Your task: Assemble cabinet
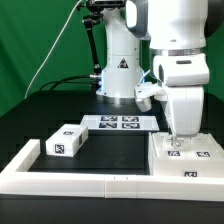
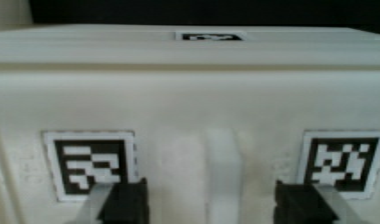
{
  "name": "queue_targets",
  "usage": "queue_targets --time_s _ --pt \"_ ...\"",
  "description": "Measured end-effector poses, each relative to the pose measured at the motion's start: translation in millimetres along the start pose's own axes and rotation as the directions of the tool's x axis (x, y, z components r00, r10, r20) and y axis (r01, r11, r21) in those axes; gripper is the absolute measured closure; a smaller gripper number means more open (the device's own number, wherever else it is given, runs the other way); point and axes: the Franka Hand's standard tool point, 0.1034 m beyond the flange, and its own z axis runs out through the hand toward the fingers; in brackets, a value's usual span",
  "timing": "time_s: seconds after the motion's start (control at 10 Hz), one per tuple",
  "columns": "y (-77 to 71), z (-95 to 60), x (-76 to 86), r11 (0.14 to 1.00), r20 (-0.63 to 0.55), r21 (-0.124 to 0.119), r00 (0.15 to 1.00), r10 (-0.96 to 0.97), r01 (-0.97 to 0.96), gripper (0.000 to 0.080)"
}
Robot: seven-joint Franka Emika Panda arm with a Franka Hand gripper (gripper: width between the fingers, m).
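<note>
**Exterior view.** My gripper (image 1: pixel 180 139) stands over the matte white boxy cabinet body (image 1: pixel 188 160), at the exterior view's right inside the long low white border frame (image 1: pixel 80 182). A loose white tagged block (image 1: pixel 65 143) lies well apart. I judge this a release; next, open wider.

**Wrist view.** The black fingers (image 2: pixel 119 205) are partly open, holding nothing. The fiducial tags (image 2: pixel 89 160) carry no legible writing.

Exterior view bright, even, whites clipping against dark bench (image 1: pixel 50 112). Wrist view blurry; cabinet (image 2: pixel 187 90) tags (image 2: pixel 87 160) soft.
</note>
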Motion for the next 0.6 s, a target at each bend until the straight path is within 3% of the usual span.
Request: queue_targets --time_s 0.1,0.2,0.3,0.4,0.6 --pt "-1.5 0.3 0.2 1.0 0.0 0.001 1.0 -0.001 0.001 0.0295" --pt "-3.5 -1.2 1.0 1.0 -0.003 -0.015 1.0 -0.002 0.002 0.016" --pt "-7.8 -5.6 1.2 0.999 -0.005 -0.038 1.0 0.002 -0.002 0.016" --pt "-16.4 -11.5 0.7 0.998 -0.006 -0.062 1.0 0.006 -0.006 0.0036" --pt "-34.9 -15.2 -0.6 0.998 0.001 -0.064 1.0 0.006 -0.006 0.0011"
